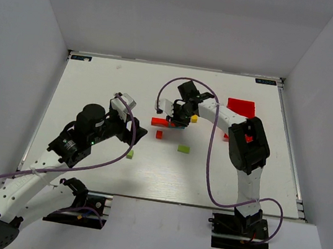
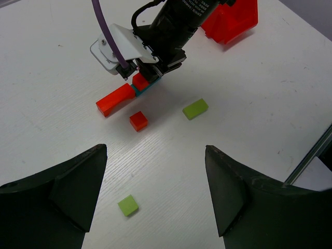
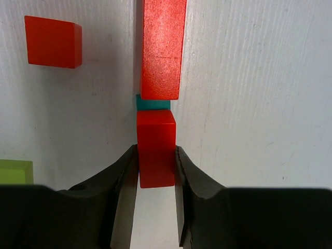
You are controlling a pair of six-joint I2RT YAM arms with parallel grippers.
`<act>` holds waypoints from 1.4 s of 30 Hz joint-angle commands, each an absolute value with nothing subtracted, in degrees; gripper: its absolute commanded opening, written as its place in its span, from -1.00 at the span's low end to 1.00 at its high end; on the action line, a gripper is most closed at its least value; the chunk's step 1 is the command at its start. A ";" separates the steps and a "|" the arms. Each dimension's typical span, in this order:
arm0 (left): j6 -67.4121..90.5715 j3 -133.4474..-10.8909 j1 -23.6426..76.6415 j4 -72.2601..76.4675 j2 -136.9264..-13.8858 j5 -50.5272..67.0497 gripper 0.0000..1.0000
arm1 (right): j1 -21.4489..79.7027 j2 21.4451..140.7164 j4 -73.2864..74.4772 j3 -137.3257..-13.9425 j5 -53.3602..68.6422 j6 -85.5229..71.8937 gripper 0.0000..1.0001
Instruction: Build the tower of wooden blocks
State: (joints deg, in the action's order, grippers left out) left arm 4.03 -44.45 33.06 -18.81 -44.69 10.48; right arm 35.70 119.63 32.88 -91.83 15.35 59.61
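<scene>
The tower is a long red bar (image 1: 159, 122) lying end to end with a teal bar (image 2: 142, 89) mid-table. My right gripper (image 1: 180, 117) is shut on a red block (image 3: 155, 150) and holds it over the teal bar (image 3: 153, 102), just to the right of the red bar's (image 3: 162, 46) end. Whether the block touches the teal bar, I cannot tell. A loose red cube (image 1: 159, 134), a green block (image 1: 183, 148) and a small green block (image 1: 130, 154) lie in front. A yellow block (image 1: 193, 119) lies beside the right gripper. My left gripper (image 2: 155, 155) is open and empty above the small green block (image 2: 127, 205).
A red plastic tray (image 1: 242, 107) stands at the back right, behind the right arm. The right arm's purple cable loops over the table's middle. The red cube (image 2: 138, 121) lies between my two grippers.
</scene>
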 commanded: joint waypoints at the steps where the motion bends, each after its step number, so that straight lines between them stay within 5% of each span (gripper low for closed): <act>1: 4.04 -44.38 32.70 -18.02 -43.95 11.25 0.72 | 35.86 120.15 32.87 -92.29 15.91 60.29 -0.42; 26: 4.04 -44.38 32.70 -18.02 -43.95 11.25 0.72 | 35.95 119.79 32.78 -91.67 15.64 60.47 -0.04; 33: 4.04 -44.38 32.70 -18.02 -43.95 11.25 0.72 | 35.86 116.02 32.70 -90.70 16.61 60.21 0.30; 35: 4.04 -44.38 32.70 -18.02 -43.95 11.25 0.72 | 35.77 114.79 31.91 -89.91 16.52 59.94 0.81; 42: 4.04 -44.38 32.70 -18.54 -43.95 10.72 0.72 | 35.68 107.08 29.27 -86.49 12.83 61.08 0.81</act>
State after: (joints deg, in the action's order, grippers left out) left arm 4.03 -44.45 33.06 -18.85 -44.69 10.48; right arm 35.70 114.02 31.83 -87.09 14.15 60.25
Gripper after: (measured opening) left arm 0.859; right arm 0.904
